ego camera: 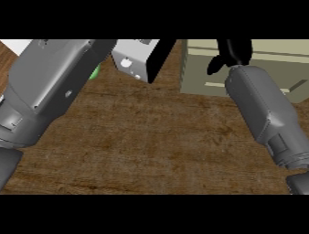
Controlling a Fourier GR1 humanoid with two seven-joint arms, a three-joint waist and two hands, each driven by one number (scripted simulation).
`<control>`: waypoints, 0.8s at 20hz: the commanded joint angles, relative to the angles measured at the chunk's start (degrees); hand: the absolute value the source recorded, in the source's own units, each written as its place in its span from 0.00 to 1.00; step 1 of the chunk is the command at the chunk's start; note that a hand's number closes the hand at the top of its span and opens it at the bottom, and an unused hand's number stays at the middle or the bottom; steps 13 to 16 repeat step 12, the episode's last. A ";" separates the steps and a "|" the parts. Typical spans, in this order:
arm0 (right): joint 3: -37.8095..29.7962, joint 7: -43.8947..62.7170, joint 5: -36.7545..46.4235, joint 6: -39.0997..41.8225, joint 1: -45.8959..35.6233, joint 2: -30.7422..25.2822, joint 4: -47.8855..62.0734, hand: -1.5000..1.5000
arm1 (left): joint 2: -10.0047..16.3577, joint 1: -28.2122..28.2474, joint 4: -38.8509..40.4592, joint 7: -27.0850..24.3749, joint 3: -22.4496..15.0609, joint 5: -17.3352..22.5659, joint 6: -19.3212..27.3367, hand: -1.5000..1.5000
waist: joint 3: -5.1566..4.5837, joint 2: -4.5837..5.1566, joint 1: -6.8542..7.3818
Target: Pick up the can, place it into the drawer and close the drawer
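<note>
No can shows in the head view. The beige drawer unit stands at the back right of the wooden counter, with a handle on its front. My right forearm reaches up over it, and my right hand shows only as black fingers at the picture's top, above the unit's top face. Whether it holds anything is hidden. My left forearm fills the left side and runs out of the top edge, so the left hand is out of sight.
A grey and white appliance with a black side stands at the back centre. A small green object peeks out from behind my left forearm. Brown wooden counter spreads between the arms.
</note>
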 commanded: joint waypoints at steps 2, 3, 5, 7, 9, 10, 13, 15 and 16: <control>-2.15 0.33 -0.84 -2.59 -6.70 0.50 2.62 0.00 | 2.28 4.20 -3.85 0.28 -0.42 -0.29 -1.72 0.00 | -0.19 0.27 1.09; -3.55 -1.54 -2.51 -1.43 -6.52 -1.20 2.58 0.00 | 2.23 4.39 -6.36 1.69 -0.79 -0.18 -1.09 0.00 | -0.17 -0.20 1.47; -4.33 -1.35 -3.49 -1.39 -8.10 0.97 2.82 0.00 | 1.63 5.49 -7.19 1.47 -1.16 -0.60 -0.28 0.00 | -0.16 -0.10 1.15; -6.78 -6.16 -7.33 0.32 -8.58 1.50 1.06 0.00 | 4.62 6.60 -7.42 0.99 -0.11 -0.42 -1.29 0.00 | -0.11 -0.07 1.18; -8.18 -7.78 -8.37 0.25 -7.97 0.32 2.07 0.00 | 4.19 7.64 -10.20 2.31 -0.69 -0.07 -1.64 0.00 | -0.10 -0.15 1.59; -8.27 -8.83 -8.48 -0.28 -7.86 1.09 2.38 0.00 | 3.61 8.72 -10.54 1.53 -1.20 -0.67 -0.99 0.00 | -0.10 0.04 1.21; -8.58 -9.47 -8.42 -0.76 -7.46 1.10 3.16 0.00 | 5.45 11.33 -13.25 2.21 -0.74 0.19 -2.46 0.00 | -0.16 -0.24 1.56; -8.58 -9.47 -8.42 -0.76 -7.46 1.10 3.16 0.00 | 5.45 11.33 -13.25 2.21 -0.74 0.19 -2.46 0.00 | -0.16 -0.24 1.56; -8.58 -9.47 -8.42 -0.76 -7.46 1.10 3.16 0.00 | 5.45 11.33 -13.25 2.21 -0.74 0.19 -2.46 0.00 | -0.16 -0.24 1.56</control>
